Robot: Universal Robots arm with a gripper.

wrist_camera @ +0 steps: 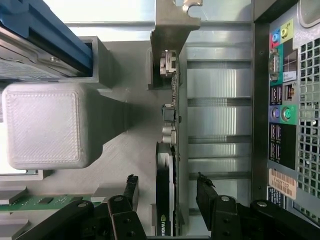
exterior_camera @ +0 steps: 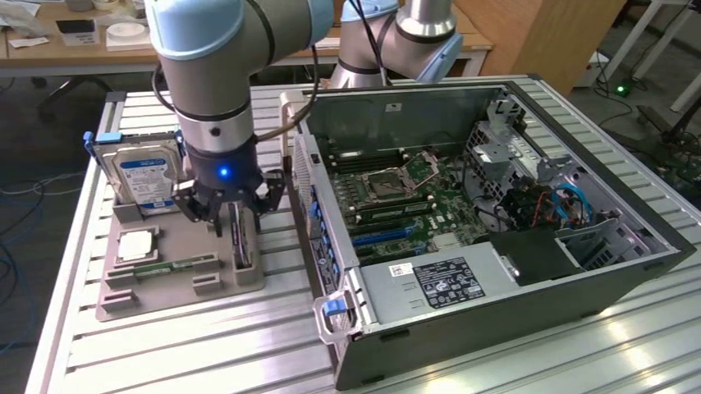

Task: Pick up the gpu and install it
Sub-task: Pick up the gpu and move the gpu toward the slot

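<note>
Wrist view reveals the tool (wrist_camera: pixel 166 179) wide open, straddling the gpu (wrist_camera: pixel 165 210) without contact

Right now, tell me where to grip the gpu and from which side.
Grip the gpu across its two flat faces, at the exposed upper edge, coming straight down from above. It stands on edge in a slot of the gray holder, leaving that thin edge free. The open jaws of the gripper straddle it.

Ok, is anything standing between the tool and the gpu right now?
Nothing visible does. The open tool hangs right over the gpu, which stands on edge in the gray holder, with one finger on each side of the card and bare gaps between.
</note>
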